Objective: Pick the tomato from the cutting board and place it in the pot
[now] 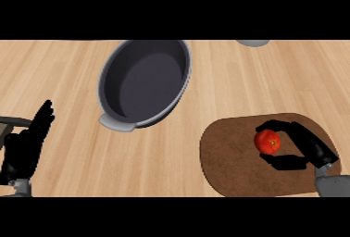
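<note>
The tomato (267,141) sits on the cutting board (232,162), a dark brown rounded slab lying on the wooden counter (205,92) at the lower right of the head view. The tomato is red, with a small darker spot facing up, and it lies near the middle of the board, slightly toward the top.

The right hand (311,148) comes in from the lower right, its grey forearm at the bottom edge. Its fingers arch over the top of the tomato and its thumb lies below it, so the hand curls round the tomato from the right side. The fingers look to be touching or just beside the fruit; the tomato appears to rest on the board.

The pot (145,83) stands well apart from the board, up and to the left, near the middle of the view. It is grey with a dark inside, and a pale handle sticks out at its lower left rim. Nothing lies in it.

The left hand (27,143) shows at the left edge, fingers straight and pointing up, resting away from the pot and the board.

A small grey thing (253,43) peeks in at the top edge, cut off
</note>
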Available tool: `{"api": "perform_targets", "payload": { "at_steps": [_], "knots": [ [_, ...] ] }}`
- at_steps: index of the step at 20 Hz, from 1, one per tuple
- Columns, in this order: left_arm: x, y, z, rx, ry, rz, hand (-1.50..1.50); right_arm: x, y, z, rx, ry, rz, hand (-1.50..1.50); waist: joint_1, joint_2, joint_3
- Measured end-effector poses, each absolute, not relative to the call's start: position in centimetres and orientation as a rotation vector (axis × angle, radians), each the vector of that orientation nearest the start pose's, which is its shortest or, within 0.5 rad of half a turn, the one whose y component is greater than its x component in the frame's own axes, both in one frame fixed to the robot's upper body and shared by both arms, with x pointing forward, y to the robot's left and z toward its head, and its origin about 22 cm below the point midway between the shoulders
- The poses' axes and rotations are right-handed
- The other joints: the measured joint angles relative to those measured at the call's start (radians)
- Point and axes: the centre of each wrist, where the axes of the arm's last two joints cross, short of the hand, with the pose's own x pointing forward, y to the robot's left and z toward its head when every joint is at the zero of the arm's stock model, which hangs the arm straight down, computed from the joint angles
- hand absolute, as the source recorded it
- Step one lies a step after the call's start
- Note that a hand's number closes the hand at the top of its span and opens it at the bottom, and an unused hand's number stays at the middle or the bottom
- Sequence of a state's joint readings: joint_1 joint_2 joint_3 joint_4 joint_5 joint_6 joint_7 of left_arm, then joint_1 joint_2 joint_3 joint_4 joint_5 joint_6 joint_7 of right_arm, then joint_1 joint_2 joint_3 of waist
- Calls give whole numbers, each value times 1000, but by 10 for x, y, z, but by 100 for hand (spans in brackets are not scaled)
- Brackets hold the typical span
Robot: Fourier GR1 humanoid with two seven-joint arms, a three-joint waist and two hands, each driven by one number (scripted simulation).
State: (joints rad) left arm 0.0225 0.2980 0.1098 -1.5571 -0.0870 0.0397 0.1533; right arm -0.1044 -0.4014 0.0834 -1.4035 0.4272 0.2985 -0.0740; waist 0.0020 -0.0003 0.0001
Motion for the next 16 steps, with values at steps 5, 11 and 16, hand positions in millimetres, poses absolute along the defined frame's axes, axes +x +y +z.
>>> {"api": "perform_targets", "payload": {
  "at_steps": [5,11,16],
  "knots": [
    [230,333,23,433,-1382,-144,0,265,-301,10,-329,-1371,933,150,0,-1,-1],
    [236,326,25,407,-1394,-181,0,281,-193,18,-349,-1344,1123,150,48,0,-7],
    [246,314,29,373,-1418,-232,0,283,-97,34,-422,-1271,1325,150,119,7,-10]
  ]
}}
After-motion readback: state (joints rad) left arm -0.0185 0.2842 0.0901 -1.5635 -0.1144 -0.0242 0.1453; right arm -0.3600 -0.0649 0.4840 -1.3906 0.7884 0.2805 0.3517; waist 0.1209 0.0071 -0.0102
